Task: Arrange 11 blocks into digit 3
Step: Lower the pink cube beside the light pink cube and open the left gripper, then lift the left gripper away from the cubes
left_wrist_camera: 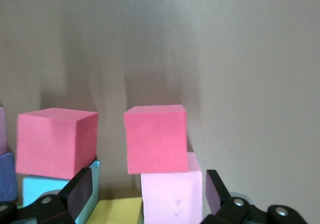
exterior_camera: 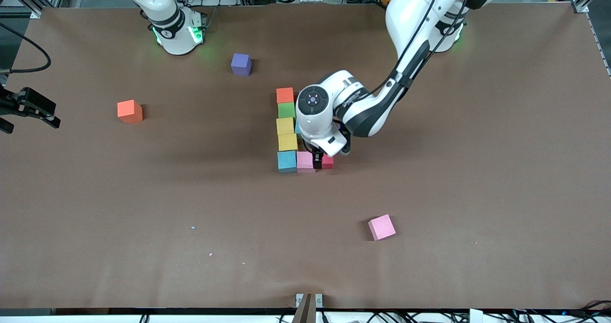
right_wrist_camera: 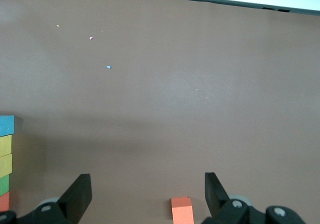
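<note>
Five blocks [exterior_camera: 286, 128] are forming a touching column mid-table; two more cubes [exterior_camera: 305, 161] are adjoining its nearest end, toward the left arm's end. Three strays [exterior_camera: 381, 227] are lying well apart.

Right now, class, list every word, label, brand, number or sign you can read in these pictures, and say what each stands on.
None can be read.
The blocks, such as the loose pink block and purple block, have plain faces.
The table carries no print.
The left arm's round wrist cap shows a ring pattern only, no letters.
</note>
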Tool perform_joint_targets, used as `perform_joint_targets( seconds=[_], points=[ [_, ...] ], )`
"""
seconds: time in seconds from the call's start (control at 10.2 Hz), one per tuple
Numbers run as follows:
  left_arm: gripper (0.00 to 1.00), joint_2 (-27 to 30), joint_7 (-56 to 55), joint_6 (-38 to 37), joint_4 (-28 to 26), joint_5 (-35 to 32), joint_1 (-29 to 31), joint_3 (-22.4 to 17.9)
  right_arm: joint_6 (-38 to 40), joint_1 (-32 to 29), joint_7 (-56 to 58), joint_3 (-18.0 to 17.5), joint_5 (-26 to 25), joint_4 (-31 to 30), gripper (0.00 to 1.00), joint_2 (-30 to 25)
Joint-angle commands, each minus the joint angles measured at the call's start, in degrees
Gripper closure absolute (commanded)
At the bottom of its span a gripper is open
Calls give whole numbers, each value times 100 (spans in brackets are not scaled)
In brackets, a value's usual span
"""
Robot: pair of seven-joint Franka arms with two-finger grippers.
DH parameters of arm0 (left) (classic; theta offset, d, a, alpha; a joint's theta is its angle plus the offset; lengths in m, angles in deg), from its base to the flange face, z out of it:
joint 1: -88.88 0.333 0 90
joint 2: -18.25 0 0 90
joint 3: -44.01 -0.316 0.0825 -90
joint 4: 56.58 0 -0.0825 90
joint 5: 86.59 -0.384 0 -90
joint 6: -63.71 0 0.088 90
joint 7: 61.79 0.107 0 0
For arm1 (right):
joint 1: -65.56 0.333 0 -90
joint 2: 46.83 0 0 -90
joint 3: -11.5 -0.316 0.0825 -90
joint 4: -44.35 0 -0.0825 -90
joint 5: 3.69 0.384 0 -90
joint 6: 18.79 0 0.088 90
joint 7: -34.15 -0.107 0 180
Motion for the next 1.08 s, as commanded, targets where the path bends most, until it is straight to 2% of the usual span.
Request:
perform_joint_targets(
  seconds=[0.0,0.49,0.78,0.98],
  points=[
    [0,449,207,-291,-76,-60,65,-75,79,-58,-71,-57,-15,100,0,33],
    [0,1143,1989,-1238,-84,-156,434,-128,88,-58,-71,-57,-7,100,0,-3],
    [0,1609,2992,-1468,-76,-156,881,-128,97,-50,-89,-66,-6,100,0,-3],
    [0,1855,4070,-1723,-76,-104,1206,-119,97,-50,-89,-66,2,100,0,-11]
  ],
)
